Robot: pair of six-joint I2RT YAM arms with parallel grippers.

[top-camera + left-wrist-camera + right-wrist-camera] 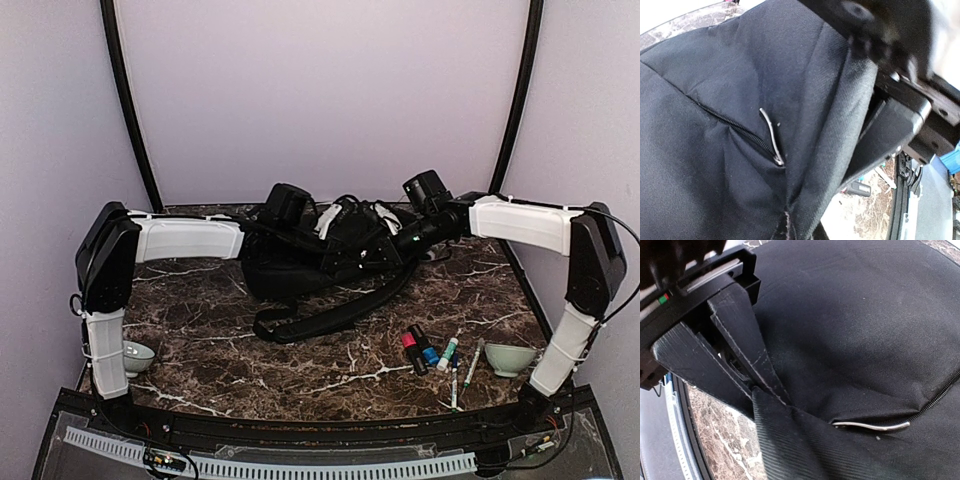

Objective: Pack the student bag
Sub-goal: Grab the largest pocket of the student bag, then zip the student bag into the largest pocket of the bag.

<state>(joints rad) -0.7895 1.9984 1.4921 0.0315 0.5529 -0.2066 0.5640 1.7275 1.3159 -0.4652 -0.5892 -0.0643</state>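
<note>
The student bag point(300, 262), a black fabric backpack, lies bunched at the middle of the marble table, with a strap point(330, 318) trailing toward the front. Both grippers meet on top of it. My left gripper point(328, 220) is shut on a pinched fold of the student bag point(715, 175); its fingers are buried in cloth below the zipper point(735, 127) and the grey zipper pull point(771, 135). My right gripper point(386, 216) is shut on another fold of the student bag point(860, 330), beside the same zipper pull point(870, 426). Ribbed bag cloth shows beside it.
Near the front right lie a red-capped item point(412, 352), a blue-capped one point(428, 347), a green-capped marker point(447, 352) and two pens point(462, 372). A pale bowl point(510, 357) sits by the right arm's base, another bowl point(137, 355) by the left arm's.
</note>
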